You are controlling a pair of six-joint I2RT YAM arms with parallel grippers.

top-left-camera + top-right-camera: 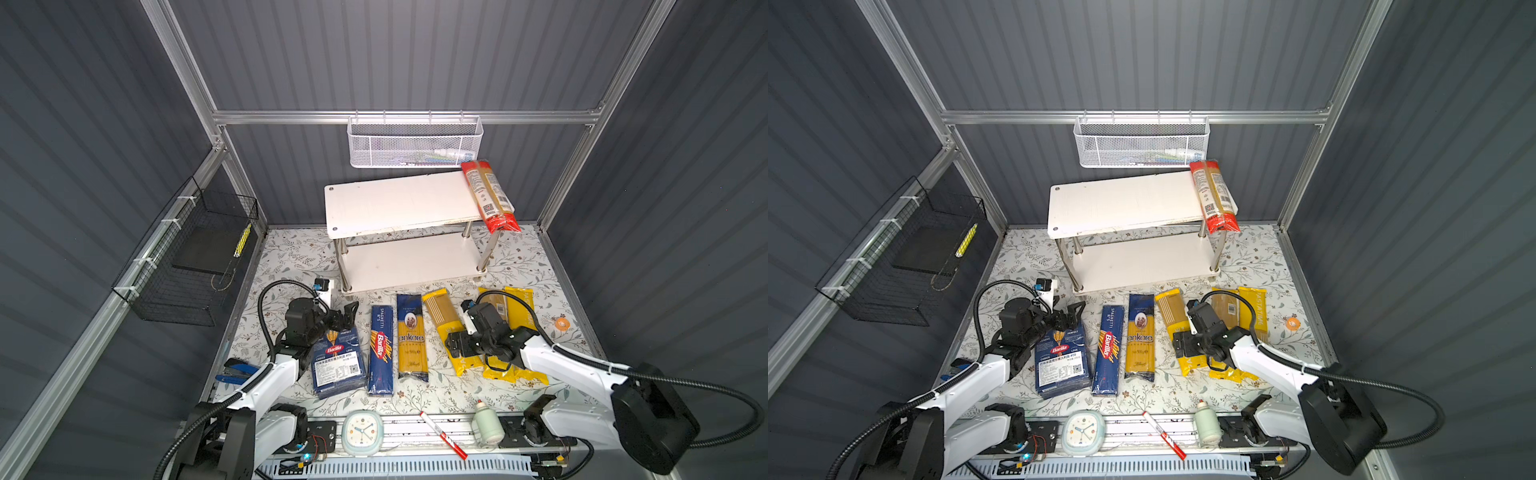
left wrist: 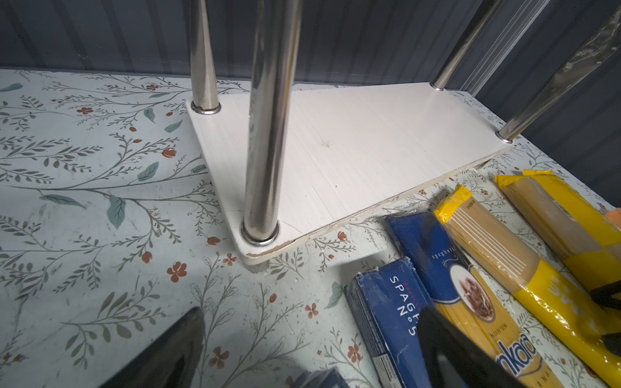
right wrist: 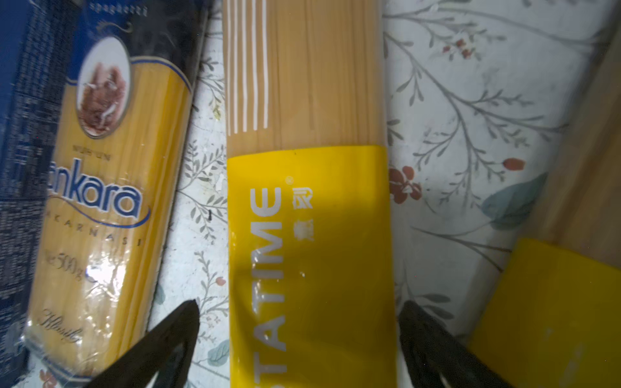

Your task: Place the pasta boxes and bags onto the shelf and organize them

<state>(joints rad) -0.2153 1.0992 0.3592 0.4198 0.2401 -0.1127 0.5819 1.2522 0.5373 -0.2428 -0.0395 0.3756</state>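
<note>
Flowery surface (image 1: 291,257) with grey walls all round. At the back, white shelf (image 1: 395,203) with two boards on shiny legs. On its top board, at the right end, red-and-clear bag (image 1: 490,197) with a white label, sticking out over the front edge. Label print too small to read.

In front of the shelf, a row of pasta lying flat on the surface. From the left:

- wide blue box (image 1: 338,361), saying "Barilla" in a red badge, with a white sticker of tiny print
- just beside it, narrow blue box (image 1: 381,351), saying "Barilla" and "SPAGHETTI N°5"
- yellow and navy bag (image 1: 411,336), saying "ankara" and "500 g", with a small round picture near the top
- first yellow bag (image 1: 440,316), with thin white stripes at its far end
- second yellow bag (image 1: 496,374) and third yellow bag (image 1: 536,376), close together at the right, with "PASTATIME" down the third

Right hand (image 3: 299,305) low over the first yellow bag. Spread wide open, one black finger (image 3: 168,336) on each side of the bag. Not squeezing, holding nothing. "STATIME" in white letters between the fingers in the right wrist view.

Left hand (image 1: 347,316) over the far end of the wide blue box. Also spread wide open, holding nothing.
</note>
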